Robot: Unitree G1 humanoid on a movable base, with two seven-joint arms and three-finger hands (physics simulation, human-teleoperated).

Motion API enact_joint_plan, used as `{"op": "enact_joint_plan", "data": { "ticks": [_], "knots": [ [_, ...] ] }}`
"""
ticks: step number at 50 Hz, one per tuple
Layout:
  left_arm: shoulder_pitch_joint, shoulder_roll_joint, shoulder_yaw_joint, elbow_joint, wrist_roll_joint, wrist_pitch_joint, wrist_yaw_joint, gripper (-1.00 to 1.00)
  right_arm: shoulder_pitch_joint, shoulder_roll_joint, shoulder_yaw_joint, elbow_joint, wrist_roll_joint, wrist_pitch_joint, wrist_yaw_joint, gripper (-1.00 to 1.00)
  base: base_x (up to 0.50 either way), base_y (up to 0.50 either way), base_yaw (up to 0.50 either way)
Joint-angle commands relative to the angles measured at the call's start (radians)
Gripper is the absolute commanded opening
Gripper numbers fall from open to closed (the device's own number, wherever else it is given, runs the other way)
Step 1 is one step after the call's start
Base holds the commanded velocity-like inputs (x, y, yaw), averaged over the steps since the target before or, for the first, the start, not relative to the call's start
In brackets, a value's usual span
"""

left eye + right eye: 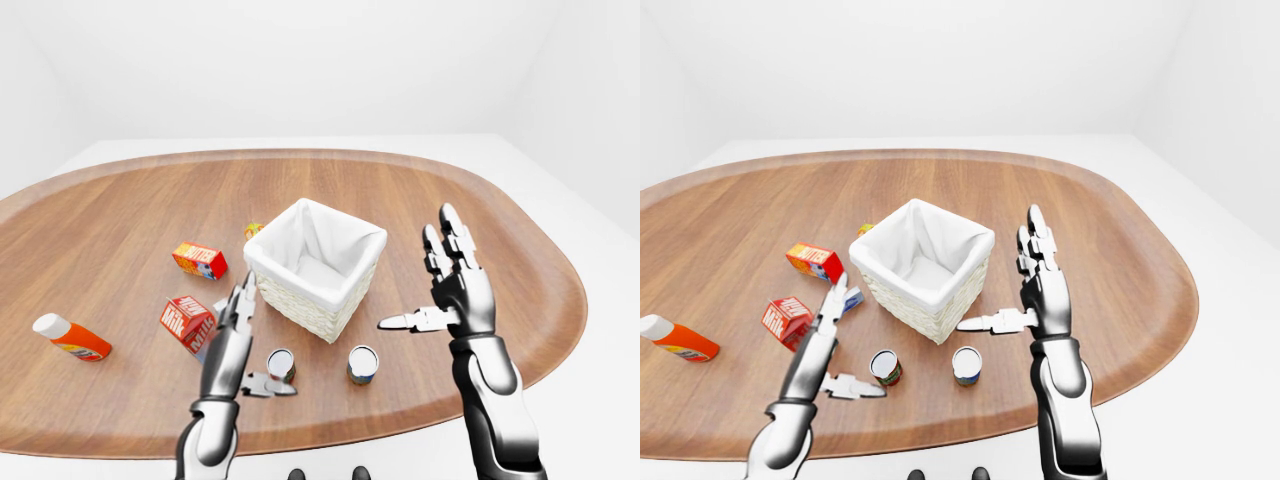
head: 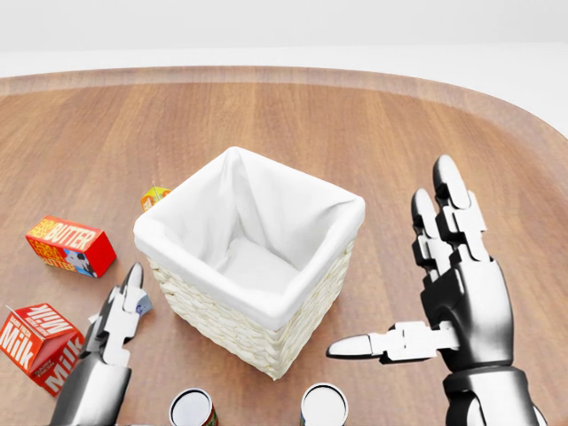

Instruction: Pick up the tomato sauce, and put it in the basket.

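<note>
The tomato sauce can (image 1: 281,364), red-labelled, stands upright on the wooden table below the basket; in the head view the same can (image 2: 192,410) is cut by the bottom edge. The white-lined wicker basket (image 2: 232,330) sits in the middle, with nothing in it. My left hand (image 1: 257,343) is open just left of the can, fingers pointing up and thumb reaching toward the can's base without closing on it. Right of the basket, my right hand (image 2: 390,266) is raised and open, holding nothing.
A second can (image 1: 361,364) stands right of the tomato sauce. Left of the basket lie a butter box (image 2: 71,246), a milk carton (image 2: 35,342) and a small blue-white box (image 2: 142,306). An orange bottle (image 1: 70,337) lies far left. A small yellow pack (image 2: 154,195) sits by the basket's upper left.
</note>
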Motion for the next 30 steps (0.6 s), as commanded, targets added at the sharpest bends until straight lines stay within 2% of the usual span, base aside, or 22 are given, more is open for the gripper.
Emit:
{"op": "enact_joint_plan", "data": {
  "ticks": [1,30],
  "knots": [
    [-0.001,0.003,-0.008,0.027,0.013,0.000,0.017,1.00,-0.004,-0.001,-0.004,-0.002,0.002,0.000,0.000,1.00,0.00,0.00,0.00],
    [-0.015,0.011,-0.019,0.101,0.034,0.000,0.060,1.00,0.004,0.001,0.003,-0.002,-0.003,0.000,0.000,1.00,0.00,0.00,0.00]
  ]
}}
